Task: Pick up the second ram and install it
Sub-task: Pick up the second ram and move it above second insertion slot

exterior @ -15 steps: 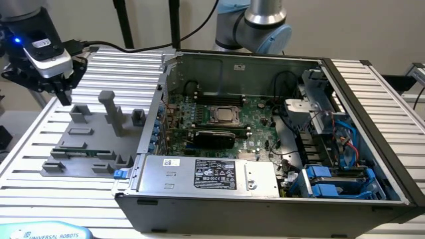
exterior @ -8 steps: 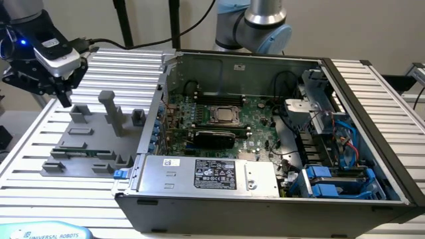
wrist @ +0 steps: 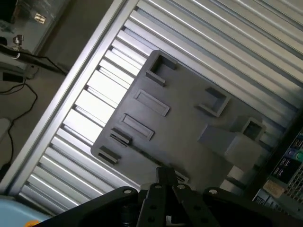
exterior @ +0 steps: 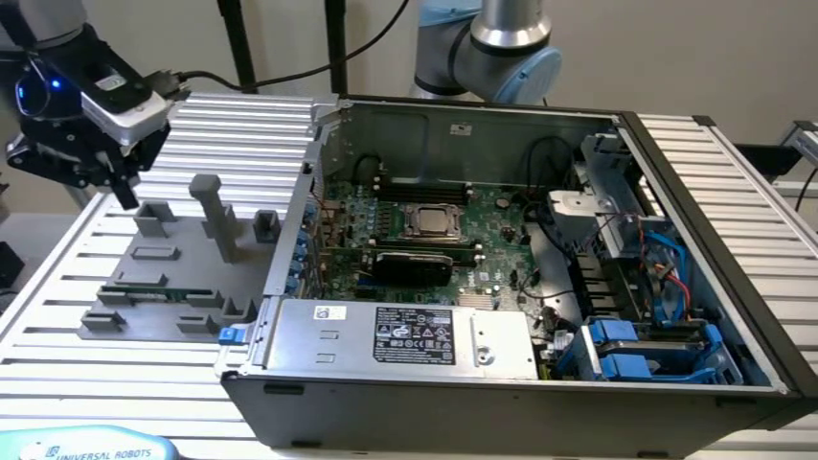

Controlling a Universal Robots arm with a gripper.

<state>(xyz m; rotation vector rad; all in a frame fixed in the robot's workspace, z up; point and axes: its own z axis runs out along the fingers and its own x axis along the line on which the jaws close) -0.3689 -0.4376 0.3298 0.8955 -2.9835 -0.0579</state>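
Ribbed table (exterior: pixel 52 287) holds the second ram (exterior: pixel 138 286) in a fixture (exterior: pixel 179 259); closed, empty gripper (exterior: pixel 124 196) hovers above; approach stage, apparently; grasping needs opened jaws.

Wall (exterior: pixel 691 57): plain, light beige, behind work area.
Table (exterior: pixel 77 383): ribbed aluminium slats; bright glare on slats in wrist view.
Floor (wrist: pixel 61 42): grey-brown, beside table edge.
Black cables (wrist: pixel 47 64): lying on floor.
Dark poles (exterior: pixel 236 38): upright behind table.
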